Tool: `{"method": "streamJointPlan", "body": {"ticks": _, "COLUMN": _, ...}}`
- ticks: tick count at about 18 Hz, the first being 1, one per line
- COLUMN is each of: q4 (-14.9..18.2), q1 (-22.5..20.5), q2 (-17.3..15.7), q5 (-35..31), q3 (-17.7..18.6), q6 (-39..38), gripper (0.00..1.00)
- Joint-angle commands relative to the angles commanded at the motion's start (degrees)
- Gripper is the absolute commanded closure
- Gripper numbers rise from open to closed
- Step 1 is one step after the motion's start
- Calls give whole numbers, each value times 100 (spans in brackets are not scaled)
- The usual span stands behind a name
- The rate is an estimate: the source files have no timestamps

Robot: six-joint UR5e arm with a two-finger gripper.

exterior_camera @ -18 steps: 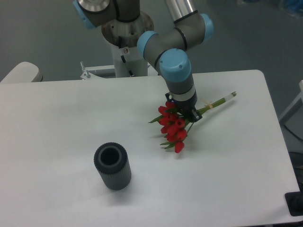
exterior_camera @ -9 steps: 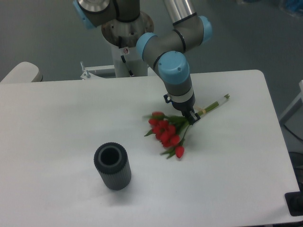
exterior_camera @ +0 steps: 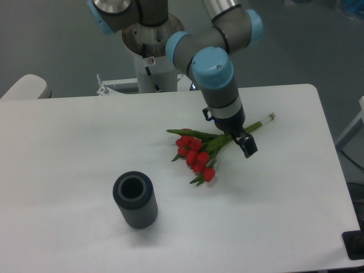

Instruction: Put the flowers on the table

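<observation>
The flowers (exterior_camera: 196,154), a bunch of red tulips with green leaves and pale green stems, lie flat on the white table (exterior_camera: 68,148) right of centre. The stems point up and to the right, ending near the table's right side. My gripper (exterior_camera: 242,140) hangs over the middle of the stems. One dark finger (exterior_camera: 249,147) stands clear of the stems on their right side. The jaws look open and hold nothing.
A dark grey ribbed hollow cylinder (exterior_camera: 135,200) stands upright at the front left of the table. The arm's base (exterior_camera: 151,40) rises behind the table's far edge. The table's right edge lies beyond the stem tips.
The bunch has settled flat on the table, with the blooms spread a little to the left. My gripper has shifted right and its finger has come off the stems.
</observation>
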State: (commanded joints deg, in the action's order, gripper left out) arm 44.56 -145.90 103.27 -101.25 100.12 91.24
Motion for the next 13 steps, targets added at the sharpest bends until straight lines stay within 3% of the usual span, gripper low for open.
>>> {"method": "streamJointPlan", "body": {"ticks": 2, "q4": 210, "q1": -17, "q2": 17, "q5": 210, "q3": -281, "q6": -210, "gripper": 0}}
{"method": "streamJointPlan", "body": {"ticks": 8, "q4": 1379, "q1": -53, "q2": 325, "q5": 1195, "q3": -1599, "q6": -1264, "gripper": 0}}
{"method": "streamJointPlan", "body": {"ticks": 13, "q4": 1477, "q1": -53, "q2": 536, "q5": 1898, "q3": -2136, "q6": -2258, "gripper": 0}}
